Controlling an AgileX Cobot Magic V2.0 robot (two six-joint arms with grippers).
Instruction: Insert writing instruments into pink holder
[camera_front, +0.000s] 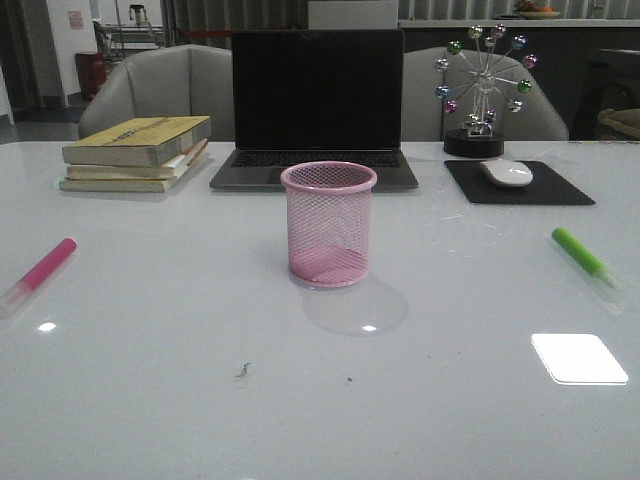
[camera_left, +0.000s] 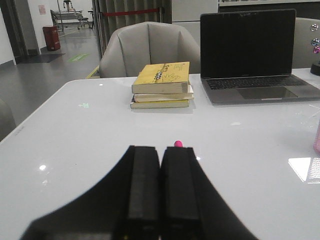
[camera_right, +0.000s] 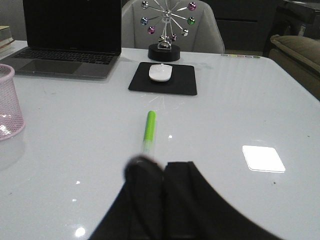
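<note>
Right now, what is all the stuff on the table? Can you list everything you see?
Pen cup: one, pink mesh, middle of the table, empty.
Pink highlighter: one, lying flat, left edge.
Green highlighter: one, lying flat, right side.
Books: a stack, yellowish, back left.
Laptop: one, dark, open, behind the cup.
Mouse: one, white, on its pad.
Mouse pad: one, black, back right.
Ferris wheel toy: one, silver with coloured balls, behind the pad.
Chairs: two, grey, behind the table.
Left pincer: black, shut, near the pink highlighter.
Right pincer: black, shut, near the green highlighter.
</note>
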